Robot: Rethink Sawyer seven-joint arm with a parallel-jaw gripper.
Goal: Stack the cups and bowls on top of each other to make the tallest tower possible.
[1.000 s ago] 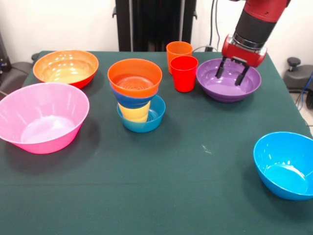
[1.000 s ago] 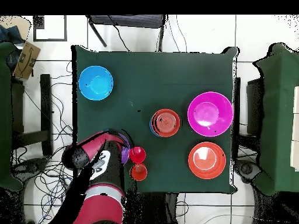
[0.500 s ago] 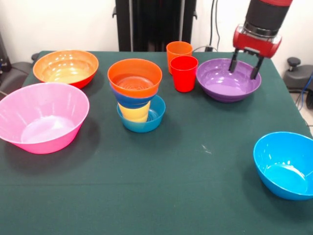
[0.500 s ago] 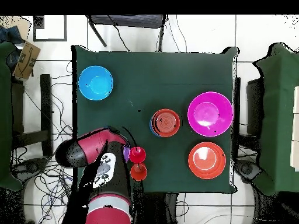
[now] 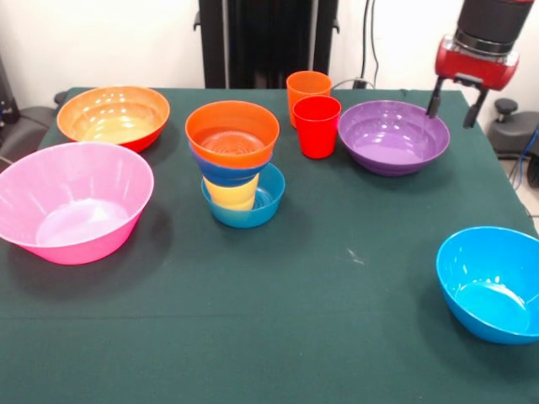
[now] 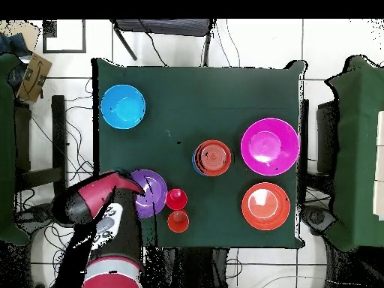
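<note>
The arm (image 5: 493,25) is a thick round limb, black in its last section, ending just above the end effector (image 5: 455,98) in a glossy red block. Two slim black fingers (image 5: 434,97) hang from that block, set apart. Overhead, the arm (image 6: 94,202) is red with a white panel.
</note>
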